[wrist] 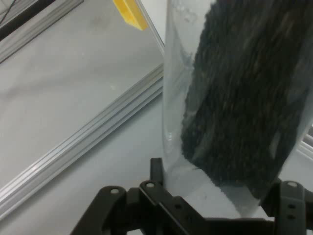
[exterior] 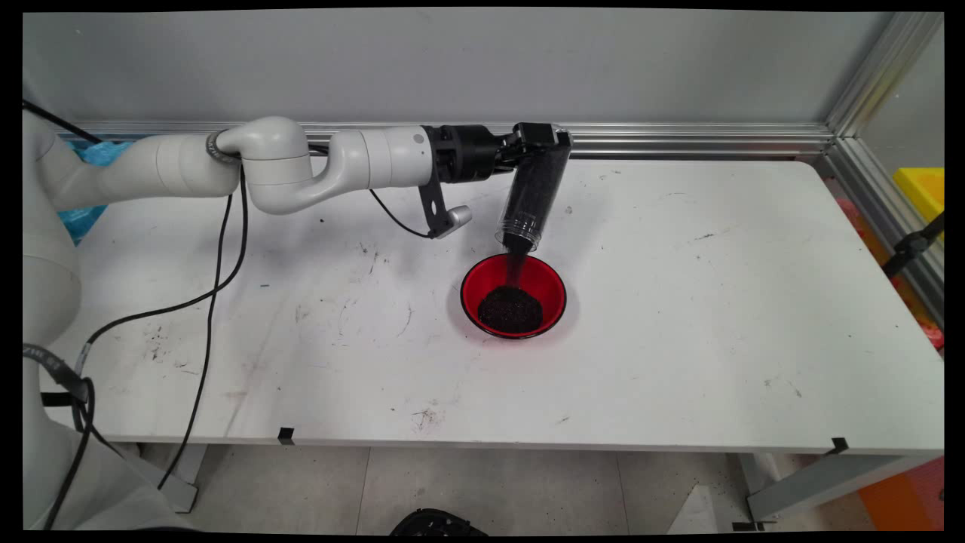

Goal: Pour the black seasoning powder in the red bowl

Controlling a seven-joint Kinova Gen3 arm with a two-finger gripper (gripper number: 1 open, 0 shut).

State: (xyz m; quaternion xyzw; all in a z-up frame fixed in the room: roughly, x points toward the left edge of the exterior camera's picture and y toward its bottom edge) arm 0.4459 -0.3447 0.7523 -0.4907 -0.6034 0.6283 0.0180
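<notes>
My gripper (exterior: 541, 137) is shut on a clear plastic jar (exterior: 534, 192) full of small black grains, held near its base. The jar is tipped mouth-down, its opening just above the far rim of a red bowl (exterior: 554, 290) at the table's middle. A thin stream of grains falls from the mouth into the bowl, where a dark heap (exterior: 510, 309) lies. In the hand view the jar (wrist: 234, 103) fills the right half, its grains packed against one side, with my black linkage below it.
The white table (exterior: 678, 317) carries scuffs and marks. An aluminium rail (exterior: 678, 139) runs along the back edge and down the right side. A yellow object (exterior: 923, 188) sits beyond the right rail. Black cables (exterior: 219, 286) hang over the table's left part.
</notes>
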